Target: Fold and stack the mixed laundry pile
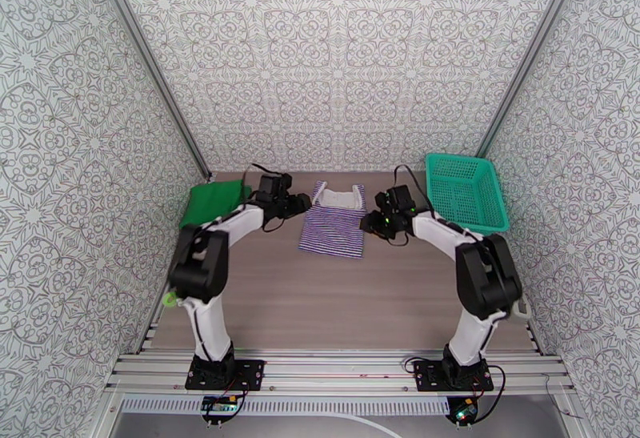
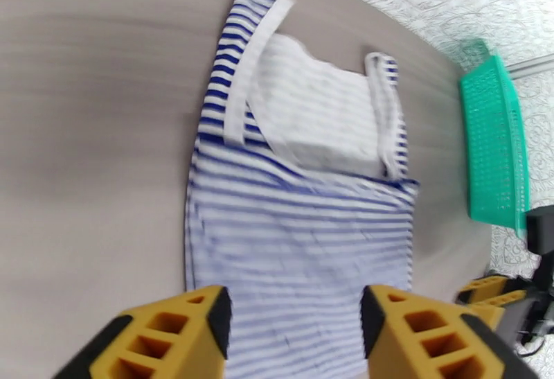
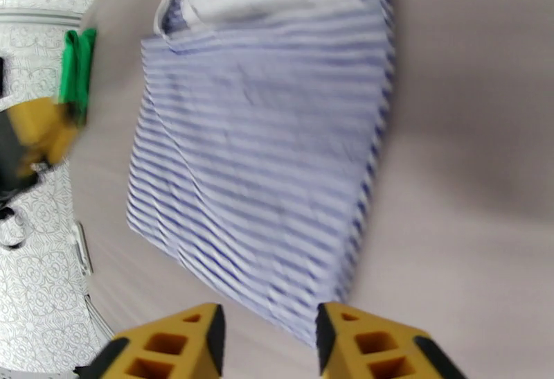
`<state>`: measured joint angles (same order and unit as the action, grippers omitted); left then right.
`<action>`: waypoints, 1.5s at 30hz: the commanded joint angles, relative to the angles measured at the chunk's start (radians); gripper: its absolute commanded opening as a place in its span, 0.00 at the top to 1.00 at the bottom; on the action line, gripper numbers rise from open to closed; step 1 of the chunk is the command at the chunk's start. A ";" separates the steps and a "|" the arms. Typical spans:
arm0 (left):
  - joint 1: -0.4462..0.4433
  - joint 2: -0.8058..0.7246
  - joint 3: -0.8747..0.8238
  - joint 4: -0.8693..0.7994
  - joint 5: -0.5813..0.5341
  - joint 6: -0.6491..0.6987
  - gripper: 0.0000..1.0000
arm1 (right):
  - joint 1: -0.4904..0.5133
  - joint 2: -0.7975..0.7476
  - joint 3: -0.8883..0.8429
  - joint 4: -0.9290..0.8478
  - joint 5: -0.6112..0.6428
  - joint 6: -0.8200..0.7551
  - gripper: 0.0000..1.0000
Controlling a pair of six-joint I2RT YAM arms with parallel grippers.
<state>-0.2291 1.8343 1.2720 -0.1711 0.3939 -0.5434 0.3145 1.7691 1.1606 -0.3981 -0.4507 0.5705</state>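
The purple-and-white striped sleeveless top [image 1: 334, 223] lies folded flat on the table's far middle, white trim toward the back wall. A folded green T-shirt [image 1: 212, 201] rests at the far left. My left gripper [image 1: 302, 204] hovers at the top's left edge, and in the left wrist view its fingers [image 2: 296, 325] stand open over the striped cloth [image 2: 298, 235] with nothing between them. At the top's right edge is my right gripper [image 1: 368, 222], whose open fingers [image 3: 270, 335] sit just off the top's near corner [image 3: 263, 159]. The green T-shirt [image 3: 77, 72] shows beyond it.
A teal plastic mesh basket [image 1: 464, 191] stands at the far right, also seen in the left wrist view [image 2: 495, 145]. Patterned walls close in the table on three sides. Bare wooden table [image 1: 336, 303] stretches between the garments and the arm bases.
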 commanded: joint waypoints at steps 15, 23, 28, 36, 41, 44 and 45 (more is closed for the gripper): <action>0.018 -0.047 -0.332 0.060 0.093 0.012 0.36 | 0.044 0.000 -0.294 0.379 -0.152 0.230 0.55; -0.006 0.033 -0.282 0.056 0.047 0.005 0.36 | 0.047 0.060 -0.277 0.420 -0.108 0.284 0.60; -0.019 0.076 -0.253 0.075 0.055 -0.004 0.43 | 0.052 0.102 -0.262 0.449 -0.106 0.303 0.63; -0.047 0.081 -0.224 0.067 0.070 -0.013 0.46 | 0.065 0.135 -0.220 0.468 -0.091 0.312 0.67; -0.046 0.065 -0.243 0.067 0.059 -0.016 0.57 | 0.066 0.132 -0.227 0.475 -0.085 0.317 0.78; -0.048 0.055 -0.252 0.065 0.059 -0.019 0.64 | 0.065 0.128 -0.238 0.488 -0.085 0.323 0.83; -0.049 0.050 -0.255 0.056 0.057 -0.020 0.64 | 0.065 0.126 -0.240 0.490 -0.085 0.325 0.84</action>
<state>-0.2703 1.8862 1.0306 -0.1165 0.4450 -0.5560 0.3725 1.8847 0.9215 0.0608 -0.5579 0.8875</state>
